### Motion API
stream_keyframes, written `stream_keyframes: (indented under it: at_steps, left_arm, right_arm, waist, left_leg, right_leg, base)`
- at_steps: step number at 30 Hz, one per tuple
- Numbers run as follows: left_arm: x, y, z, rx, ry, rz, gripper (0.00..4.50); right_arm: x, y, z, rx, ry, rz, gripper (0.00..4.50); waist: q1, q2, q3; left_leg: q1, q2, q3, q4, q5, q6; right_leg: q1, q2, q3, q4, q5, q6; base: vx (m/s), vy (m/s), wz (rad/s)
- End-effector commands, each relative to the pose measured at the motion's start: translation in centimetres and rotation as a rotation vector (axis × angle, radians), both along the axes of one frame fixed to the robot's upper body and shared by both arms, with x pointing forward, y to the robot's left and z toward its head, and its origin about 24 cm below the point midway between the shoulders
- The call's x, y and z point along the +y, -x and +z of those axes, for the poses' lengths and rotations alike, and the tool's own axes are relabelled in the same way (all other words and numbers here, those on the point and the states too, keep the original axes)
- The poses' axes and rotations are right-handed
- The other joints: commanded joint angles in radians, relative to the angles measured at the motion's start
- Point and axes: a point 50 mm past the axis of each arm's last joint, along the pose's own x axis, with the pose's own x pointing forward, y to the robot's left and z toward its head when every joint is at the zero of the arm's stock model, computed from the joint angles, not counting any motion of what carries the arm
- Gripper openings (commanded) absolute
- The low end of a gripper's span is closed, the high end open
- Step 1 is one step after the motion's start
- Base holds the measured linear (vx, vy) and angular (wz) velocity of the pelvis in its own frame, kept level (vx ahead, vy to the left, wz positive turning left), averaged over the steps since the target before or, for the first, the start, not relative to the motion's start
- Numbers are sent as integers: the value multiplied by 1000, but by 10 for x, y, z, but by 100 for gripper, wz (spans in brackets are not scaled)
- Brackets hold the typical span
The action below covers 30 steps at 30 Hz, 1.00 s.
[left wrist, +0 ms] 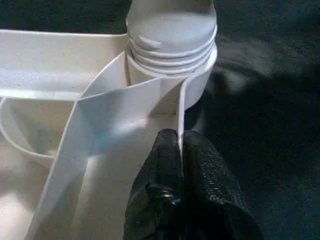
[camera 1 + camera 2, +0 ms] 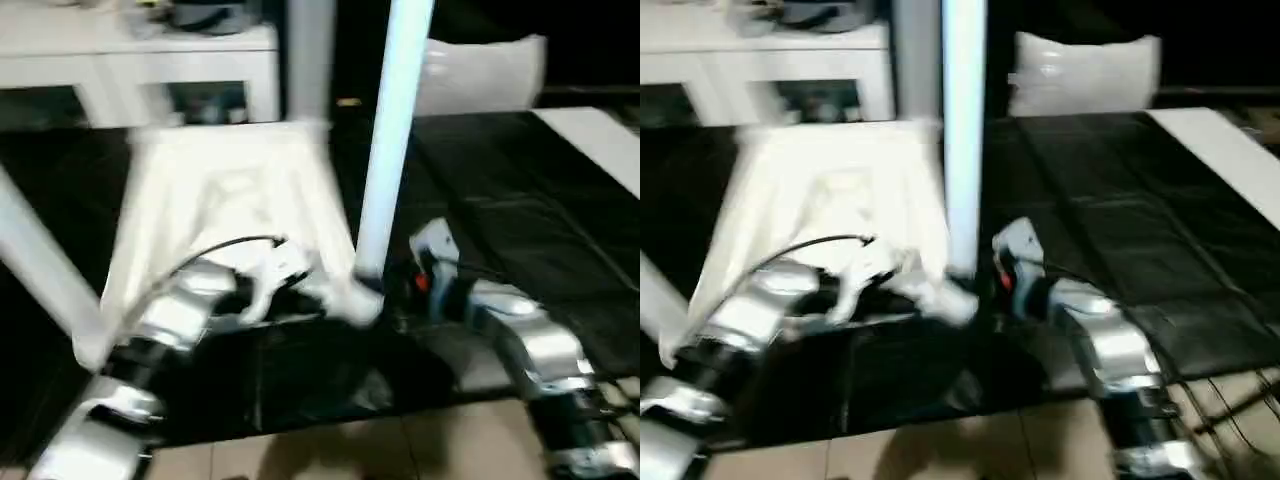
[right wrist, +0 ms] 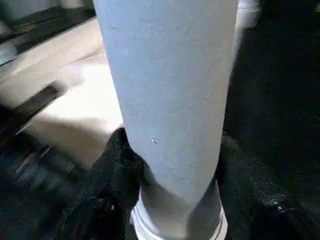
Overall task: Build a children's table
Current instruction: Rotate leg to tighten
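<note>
Black mat [image 2: 520,230] over floor, white tabletop [image 2: 220,200] lying on it

Tabletop [image 2: 215,190] smeared by motion blur, ribs unreadable. Upright leg [image 2: 390,140] at its near corner runs off the top edge. Right gripper [image 3: 170,190]: fingers partly behind that leg. Shelf [image 2: 140,45] beyond the tabletop: contents too blurred to identify.

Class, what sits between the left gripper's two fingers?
The tabletop's thin side wall, pinched by the left gripper, as the left wrist view shows.
</note>
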Motion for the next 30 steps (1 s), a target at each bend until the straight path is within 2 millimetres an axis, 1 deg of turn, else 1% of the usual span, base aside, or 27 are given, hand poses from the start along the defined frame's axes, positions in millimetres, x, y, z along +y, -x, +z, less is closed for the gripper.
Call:
stream_keyframes:
  at_steps: [1,2,3,4,5,6,7,8,9,10,11,13,15,16,17,18,19,20,21,22,24,25,26,27,28,29,30]
  left_arm:
    - [-33,-3,14,-70,73,7,0]
    - [-39,-5,16,-88,85,31,0]
    - [-40,-5,17,-94,88,35,0]
    - [-42,-5,18,-104,88,39,0]
    - [-43,-5,19,-110,85,38,0]
    - [-44,-5,20,-117,82,33,0]
    - [-44,-4,20,-116,79,18,0]
    - [-41,-2,19,-118,72,-18,0]
    - [-41,-1,19,-118,71,-22,0]
    - [-39,-1,18,-117,65,-27,0]
    - [-34,0,16,-117,48,-38,0]
    - [-30,1,14,-113,42,-47,0]
    - [-19,4,9,-104,20,-103,0]
    - [-15,6,8,-99,16,-125,0]
    - [-14,7,8,-100,17,-140,0]
    - [-11,9,7,-98,21,-177,0]
    - [-11,10,7,-96,22,-186,0]
    - [-8,12,7,-92,23,-220,0]
    - [-4,17,6,-81,12,-297,0]
    - [-3,19,5,-77,8,-321,0]
    - [1,24,4,-61,2,-405,0]
    - [2,26,4,-57,3,-431,0]
    - [4,28,5,-42,0,-462,0]
    - [6,29,4,-36,-8,-485,0]
    - [6,29,4,-36,-8,-485,0]
    - [11,31,3,-20,-40,-534,0]
    - [12,32,3,-17,-53,-560,0]
  right_arm:
    - [18,-3,-10,47,45,-48,194]
    - [18,-5,-11,46,54,-77,194]
    - [19,-5,-11,47,51,-78,194]
    - [19,-5,-10,43,35,-77,194]
    - [19,-4,-9,36,21,-79,194]
    - [18,-5,-7,22,15,-92,249]
    - [13,-5,-3,-7,-3,-106,263]
    - [8,-5,1,-43,-15,-103,263]
    - [7,-5,2,-48,-16,-102,263]
    - [5,-5,3,-55,-24,-96,269]
    - [1,-3,6,-69,-44,-74,282]
    - [-2,-2,7,-77,-45,-51,305]
    - [-13,6,8,-88,-28,66,315]
    - [-17,9,8,-90,-16,126,328]
    - [-19,11,8,-90,-9,151,341]
    - [-23,15,8,-85,6,218,349]
    - [-24,16,8,-82,10,237,349]
    - [-28,20,9,-77,17,292,370]
    - [-34,23,10,-75,31,356,380]
    - [-36,24,11,-76,36,375,387]
    - [-40,26,13,-82,51,437,387]
    - [-42,26,13,-81,50,460,387]
    - [-43,27,14,-73,57,513,387]
    - [-44,28,14,-67,64,543,387]
    - [-44,28,14,-67,64,543,387]
    - [-47,29,13,-58,94,613,371]
    - [-48,29,13,-62,111,641,361]
  waist:
    - [7,-4,-58]
    - [7,-2,-60]
    - [8,-3,-61]
    - [9,-4,-62]
    - [13,-3,-64]
    - [14,-3,-65]
    - [17,1,-67]
    - [20,2,-68]
    - [22,1,-69]
    - [23,0,-70]
    - [30,0,-72]
    - [32,1,-71]
    - [35,-1,-71]
    - [37,1,-71]
    - [37,1,-71]
    - [39,2,-70]
    - [39,1,-71]
    - [42,0,-67]
    - [43,-1,-67]
    - [48,-1,-66]
    - [52,-3,-63]
    - [54,-3,-64]
    - [58,0,-63]
    - [62,-6,-65]
    - [64,-3,-65]
    - [66,-1,-64]
    - [67,-2,-64]
  left_leg:
    - [2,2,-7,-69,-301,4]
    - [1,3,-7,-69,-292,5]
    - [-3,5,-7,-72,-279,11]
    - [-3,5,-6,-71,-273,15]
    - [-4,7,-5,-72,-258,22]
    - [-4,8,-4,-71,-251,25]
    - [-6,9,-3,-72,-224,30]
    - [-7,8,-1,-71,-212,32]
    - [-7,9,-1,-70,-207,34]
    - [-8,9,0,-70,-199,36]
    - [-10,8,1,-68,-171,43]
    - [-10,9,1,-69,-163,47]
    - [-11,10,1,-68,-156,56]
    - [-11,13,1,-68,-154,62]
    - [-12,12,1,-67,-159,65]
    - [-10,13,1,-67,-164,67]
    - [-9,14,1,-67,-170,68]
    - [-10,13,2,-68,-190,69]
    - [-8,14,3,-69,-193,67]
    - [-6,14,1,-69,-208,64]
    - [-3,17,2,-71,-224,62]
    - [-3,17,2,-71,-221,60]
    - [2,19,3,-72,-229,56]
    - [4,21,3,-72,-232,57]
    - [5,23,3,-73,-230,56]
    - [5,24,3,-72,-238,52]
    - [4,24,3,-72,-240,52]
  right_leg:
    - [36,-53,24,-106,-554,-92]
    - [37,-53,26,-104,-535,-94]
    - [40,-52,29,-101,-497,-100]
    - [41,-52,30,-99,-478,-103]
    - [43,-52,34,-94,-431,-115]
    - [43,-51,35,-91,-407,-123]
    - [47,-52,38,-83,-339,-146]
    - [49,-52,39,-80,-309,-157]
    - [51,-53,39,-80,-297,-161]
    - [52,-53,39,-78,-284,-165]
    - [56,-53,41,-72,-241,-177]
    - [57,-53,40,-72,-231,-182]
    - [60,-53,40,-69,-217,-186]
    - [60,-53,41,-66,-198,-192]
    - [60,-53,40,-67,-196,-194]
    - [60,-54,40,-68,-200,-199]
    - [60,-54,40,-67,-204,-201]
    - [59,-55,39,-72,-243,-199]
    - [58,-56,40,-73,-258,-194]
    - [57,-57,39,-77,-299,-183]
    - [53,-58,41,-80,-338,-173]
    - [54,-59,42,-79,-336,-174]
    - [49,-58,42,-79,-334,-179]
    - [49,-58,41,-74,-323,-189]
    - [47,-58,43,-74,-311,-193]
    - [46,-56,41,-71,-300,-204]
    - [47,-57,41,-70,-297,-206]
  base:
    - [0,0,0]
    - [0,0,0]
    - [0,0,0]
    - [0,0,0]
    - [0,0,0]
    - [0,0,0]
    - [0,0,0]
    - [0,0,0]
    - [0,0,0]
    - [0,0,0]
    - [0,0,0]
    - [0,0,0]
    - [0,0,0]
    - [0,0,0]
    - [0,0,0]
    - [0,0,0]
    - [0,0,0]
    - [0,0,0]
    - [0,0,0]
    - [0,0,0]
    - [0,0,0]
    - [0,0,0]
    - [0,0,0]
    - [0,0,0]
    - [0,0,0]
    - [0,0,0]
    - [0,0,0]
